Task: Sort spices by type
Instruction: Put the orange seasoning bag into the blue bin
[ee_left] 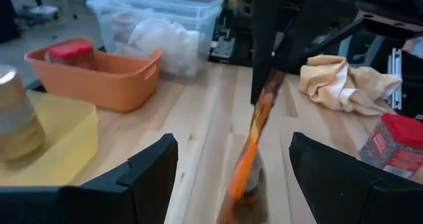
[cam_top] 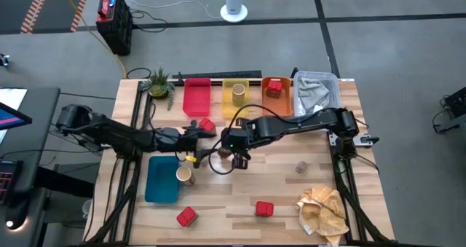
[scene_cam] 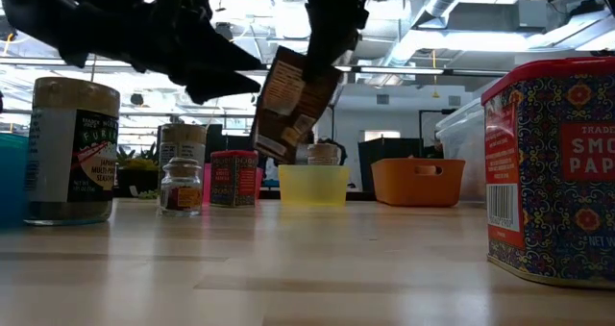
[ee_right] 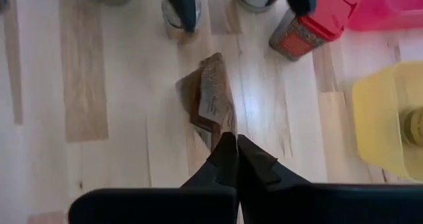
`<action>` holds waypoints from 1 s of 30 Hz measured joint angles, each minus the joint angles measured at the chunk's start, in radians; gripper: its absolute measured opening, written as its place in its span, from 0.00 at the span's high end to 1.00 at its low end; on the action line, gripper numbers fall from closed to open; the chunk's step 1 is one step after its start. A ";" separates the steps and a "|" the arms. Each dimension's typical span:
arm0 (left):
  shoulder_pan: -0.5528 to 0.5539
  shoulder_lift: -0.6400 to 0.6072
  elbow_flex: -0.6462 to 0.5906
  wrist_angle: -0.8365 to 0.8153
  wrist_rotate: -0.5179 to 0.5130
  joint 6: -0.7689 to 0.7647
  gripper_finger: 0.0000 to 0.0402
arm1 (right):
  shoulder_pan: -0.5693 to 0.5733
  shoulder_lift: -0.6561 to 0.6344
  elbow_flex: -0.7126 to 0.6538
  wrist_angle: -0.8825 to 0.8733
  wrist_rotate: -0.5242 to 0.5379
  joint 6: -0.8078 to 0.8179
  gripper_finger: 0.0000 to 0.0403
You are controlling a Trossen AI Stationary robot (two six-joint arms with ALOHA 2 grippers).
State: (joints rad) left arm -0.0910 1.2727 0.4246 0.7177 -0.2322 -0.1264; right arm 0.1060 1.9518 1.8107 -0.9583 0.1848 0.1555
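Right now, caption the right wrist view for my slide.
Right claw shut on a brown spice packet hanging above the wooden table.

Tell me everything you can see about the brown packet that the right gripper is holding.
The brown packet is a flat pouch, looking like paper or foil, with a printed label of small text. It hangs tilted in the air above the middle of the wooden table, touching nothing below it. The right gripper is shut on its top edge. In the left wrist view it shows edge-on as a thin strip with an orange stripe. The left gripper stands open close beside it, not touching it.
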 joint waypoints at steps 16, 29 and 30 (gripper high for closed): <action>-0.066 0.158 0.164 -0.031 -0.044 0.205 0.37 | 0.008 0.000 0.000 0.027 -0.006 0.018 0.94; -0.066 0.185 0.254 -0.180 -0.041 0.223 0.91 | 0.038 0.000 0.000 0.023 -0.003 -0.051 0.90; -0.065 0.184 0.259 -0.197 -0.040 0.229 0.95 | 0.038 0.000 0.000 0.025 -0.001 -0.052 0.89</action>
State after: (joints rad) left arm -0.1564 1.4565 0.6833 0.5212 -0.2724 0.1024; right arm 0.1440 1.9518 1.8103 -0.9337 0.1843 0.1036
